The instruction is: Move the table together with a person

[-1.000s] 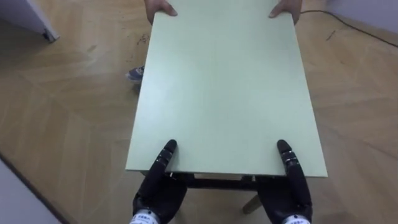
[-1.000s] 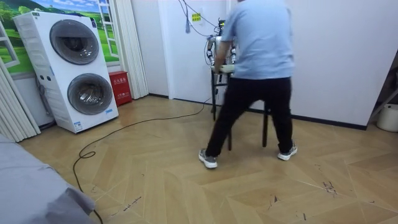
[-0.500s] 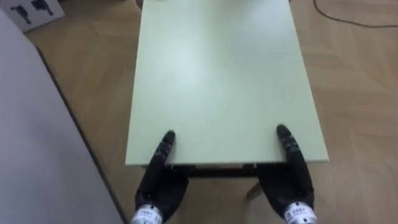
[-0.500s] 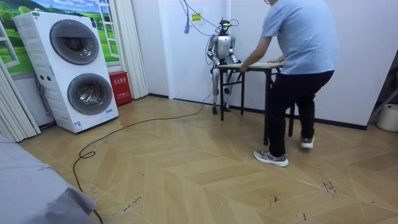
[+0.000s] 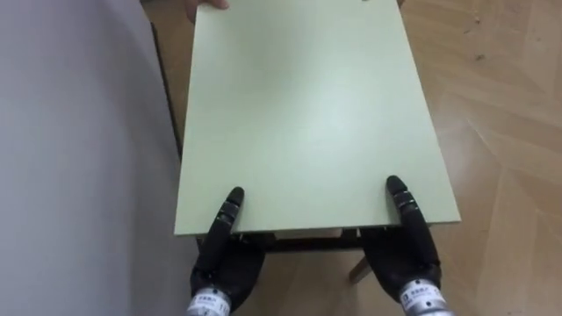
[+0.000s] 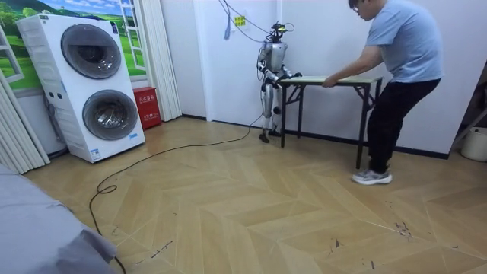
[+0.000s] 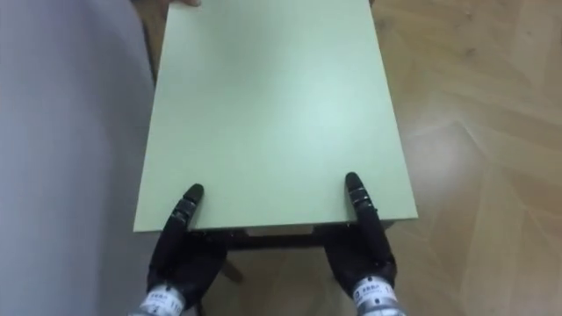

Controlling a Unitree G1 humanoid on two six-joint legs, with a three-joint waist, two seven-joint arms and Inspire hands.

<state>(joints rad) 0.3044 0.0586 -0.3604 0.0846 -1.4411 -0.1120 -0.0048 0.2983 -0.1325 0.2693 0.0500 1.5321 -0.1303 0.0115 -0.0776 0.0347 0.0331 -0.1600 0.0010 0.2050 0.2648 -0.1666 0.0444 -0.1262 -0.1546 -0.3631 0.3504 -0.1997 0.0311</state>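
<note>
The left hand (image 5: 224, 254) and right hand (image 5: 406, 250) sit at the near edge of a pale green rectangular tabletop (image 5: 303, 114); each clamps it, thumb on top and palm below. A person (image 6: 399, 68) holds the far edge. Keeping it level seems wise.

Both forearms reach forward side by side from the bottom of the eye views, wrists level and well apart. The left robot hand (image 5: 226, 259) and the right robot hand (image 5: 402, 254) each clamp the near edge of the table (image 5: 303, 114), thumb laid straight on top, palm below. In the room view the robot stands upright, elbows bent.
</note>
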